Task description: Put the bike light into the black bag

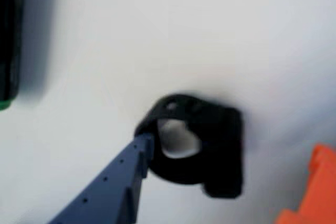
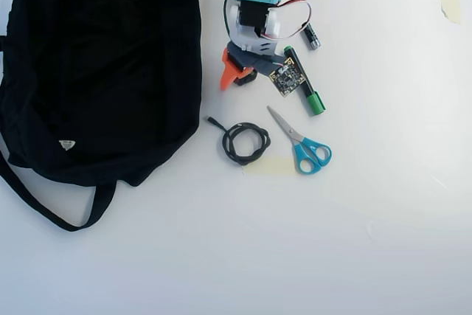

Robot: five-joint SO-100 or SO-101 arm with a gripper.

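Note:
The bike light (image 1: 223,145) is a small black box with a black loop strap (image 1: 176,107), lying on the white table in the wrist view; its red lens does not show. My gripper (image 1: 231,163) is open with the light between its jaws. The blue finger (image 1: 118,182) touches the strap on the left, and the orange finger (image 1: 315,187) stands apart on the right. In the overhead view my gripper (image 2: 237,76) covers nearly all of the light. The black bag (image 2: 96,64) lies floppy at the left with its white label (image 2: 67,144) and long strap (image 2: 44,208).
A black marker with a green cap (image 2: 302,82) lies right of the gripper and also shows in the wrist view (image 1: 10,35). A coiled black cable (image 2: 245,143), blue-handled scissors (image 2: 304,147) and a short black-and-silver cylinder (image 2: 311,36) lie nearby.

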